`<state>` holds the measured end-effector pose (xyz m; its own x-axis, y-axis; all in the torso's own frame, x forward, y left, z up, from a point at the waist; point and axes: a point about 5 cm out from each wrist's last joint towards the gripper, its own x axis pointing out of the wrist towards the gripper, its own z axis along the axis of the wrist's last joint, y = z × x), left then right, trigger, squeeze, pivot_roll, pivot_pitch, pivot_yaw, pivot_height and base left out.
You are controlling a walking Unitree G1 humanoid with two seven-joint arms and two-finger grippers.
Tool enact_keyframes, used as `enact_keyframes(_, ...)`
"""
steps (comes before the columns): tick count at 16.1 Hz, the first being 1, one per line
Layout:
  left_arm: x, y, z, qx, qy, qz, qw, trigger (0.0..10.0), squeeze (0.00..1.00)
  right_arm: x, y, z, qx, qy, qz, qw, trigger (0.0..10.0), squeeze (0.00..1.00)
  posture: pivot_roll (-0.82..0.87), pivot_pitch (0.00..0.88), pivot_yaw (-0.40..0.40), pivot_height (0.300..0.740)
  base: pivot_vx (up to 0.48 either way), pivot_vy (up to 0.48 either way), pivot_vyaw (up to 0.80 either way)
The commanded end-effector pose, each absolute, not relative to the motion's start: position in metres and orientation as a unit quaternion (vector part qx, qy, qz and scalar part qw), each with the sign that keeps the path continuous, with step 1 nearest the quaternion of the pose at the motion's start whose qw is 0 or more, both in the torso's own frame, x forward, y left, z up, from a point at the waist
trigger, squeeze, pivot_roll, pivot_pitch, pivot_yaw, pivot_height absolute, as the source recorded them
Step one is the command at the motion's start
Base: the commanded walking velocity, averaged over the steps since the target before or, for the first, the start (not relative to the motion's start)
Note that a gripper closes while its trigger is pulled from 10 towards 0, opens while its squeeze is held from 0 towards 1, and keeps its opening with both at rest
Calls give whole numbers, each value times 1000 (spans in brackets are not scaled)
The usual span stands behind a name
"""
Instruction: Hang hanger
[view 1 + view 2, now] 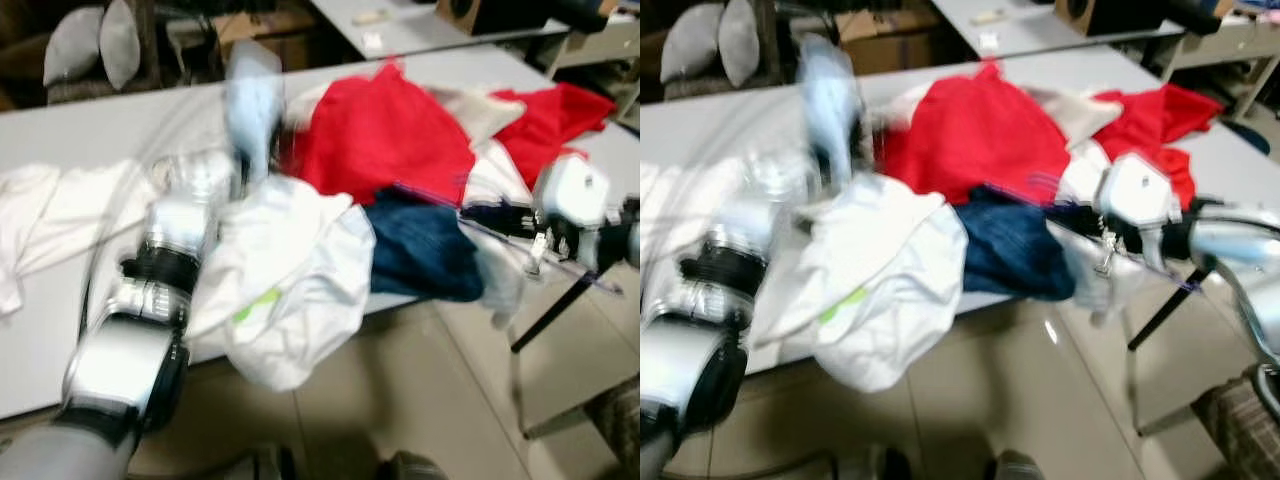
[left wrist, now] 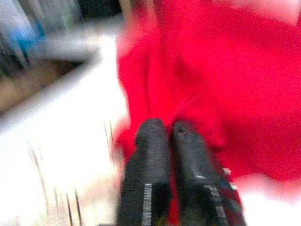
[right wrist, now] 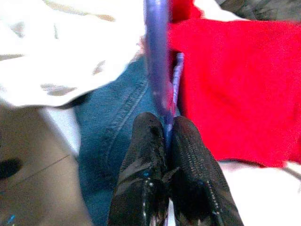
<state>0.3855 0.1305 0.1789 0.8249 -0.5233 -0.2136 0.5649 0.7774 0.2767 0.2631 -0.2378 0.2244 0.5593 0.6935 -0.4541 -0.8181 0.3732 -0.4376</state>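
Grey and heaped with clothes, the worktop (image 1: 60, 330) carries a red garment (image 1: 385, 135), a dark blue denim piece (image 1: 420, 250), and a white garment (image 1: 285, 290) that spills over its front edge; no writing can be read through the blur. At the right, the right pincer (image 3: 165, 123) has its fingers pressed together on a thin purple hanger (image 3: 157, 56), which runs out from the fingertips over the denim, beside the red cloth. Over the red garment, the left pincer (image 2: 168, 129) has its fingers closed together, pinching the cloth.
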Motion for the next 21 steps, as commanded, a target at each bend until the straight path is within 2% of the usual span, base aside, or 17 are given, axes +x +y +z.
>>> enact_keyframes(1, 391, 140, 208, 203, 37, -281, 937, 10000, 1000, 249, -244, 242, -323, 104, 480, 809, 10000, 0, -219, 0, 68, 740, 0, 0, 0)
enact_keyframes(4, 396, 162, 223, 258, 49, -258, 930, 10000, 1000, 224, -265, 263, -323, 148, 501, 789, 10000, 0, -221, 0, 73, 740, 0, 0, 0)
enact_keyframes(6, 401, 175, 231, 296, 48, -229, 926, 10000, 1000, 217, -278, 279, -322, 160, 490, 794, 10000, 0, -229, 0, 83, 740, 0, 0, 0)
enact_keyframes(9, 404, 185, 241, 300, 37, -200, 932, 10000, 1000, 202, -300, 306, -316, 168, 465, 809, 10000, 0, -233, 0, 85, 740, 0, 0, 0)
enact_keyframes(10, 404, 185, 243, 304, 26, -200, 931, 10000, 1000, 202, -308, 306, -332, 184, 439, 814, 10000, 0, -234, 0, 82, 740, 0, 0, 0)
enact_keyframes(12, 400, 163, 255, 233, -46, -244, 940, 10000, 969, 226, -330, 306, -411, 154, 281, 853, 10000, 0, -236, 0, 79, 740, 0, 0, 0)
enact_keyframes(13, 396, 145, 260, 181, -84, -274, 941, 10000, 0, 241, -330, 305, -409, 110, 213, 880, 10000, 0, -236, 0, 79, 740, 0, 0, 0)
enact_keyframes(14, 394, 135, 262, 150, -101, -287, 941, 10000, 0, 249, -326, 306, -389, 73, 190, 898, 10000, 0, -240, 0, 78, 740, 0, 0, 0)
enact_keyframes(15, 393, 120, 262, 104, -115, -292, 944, 10000, 0, 260, -310, 300, -335, 16, 189, 923, 10000, 0, -247, 0, 83, 740, 0, 0, 0)
enact_keyframes(17, 394, 100, 254, 79, -113, -292, 946, 10000, 0, 273, -274, 279, -284, -32, 244, 926, 10000, 0, -254, 0, 84, 740, 0, 0, 0)
enact_keyframes(18, 393, 95, 252, 79, -113, -300, 944, 10000, 0, 274, -267, 273, -272, -31, 259, 926, 10000, 0, -254, 0, 84, 740, 0, 0, 0)
enact_keyframes(19, 389, 82, 248, 71, -113, -328, 935, 10000, 0, 273, -255, 250, -304, 1, 299, 904, 10000, 0, -252, 0, 82, 740, 0, 0, 0)
enact_keyframes(21, 385, 70, 241, 88, -112, -343, 928, 10000, 0, 267, -245, 228, -315, 37, 344, 884, 10000, 0, -248, 0, 76, 740, 0, 0, 0)
